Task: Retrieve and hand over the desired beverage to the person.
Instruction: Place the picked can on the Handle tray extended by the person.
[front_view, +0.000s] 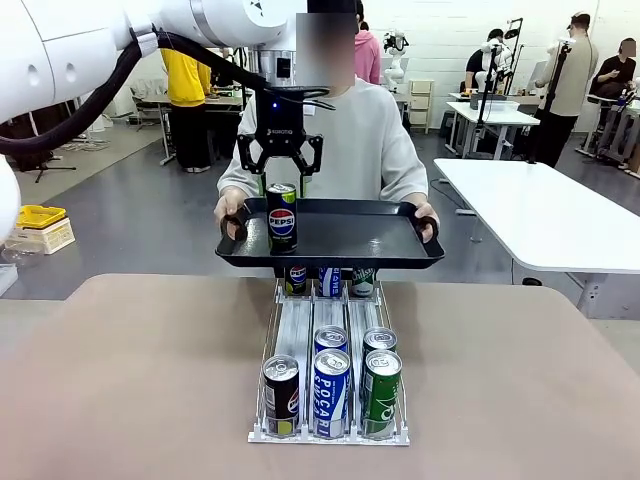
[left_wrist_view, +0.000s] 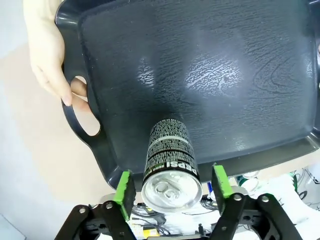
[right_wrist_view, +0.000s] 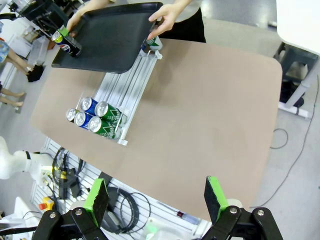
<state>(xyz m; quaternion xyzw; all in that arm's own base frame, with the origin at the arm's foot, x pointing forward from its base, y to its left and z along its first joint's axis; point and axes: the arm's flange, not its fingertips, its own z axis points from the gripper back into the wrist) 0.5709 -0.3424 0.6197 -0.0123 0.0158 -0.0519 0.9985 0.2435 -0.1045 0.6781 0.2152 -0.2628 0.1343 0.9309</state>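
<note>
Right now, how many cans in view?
9. One can on the tray, between the left gripper's fingers; five at the rack's near end; three at its far end under the tray. More may be hidden.

The can stood on the left end of the tray, its top between the left gripper's spread fingers, while the person held the tray over the far end of the rack on the table.

Black Pepsi can upright on tray, left end; person in grey holds it.
</note>
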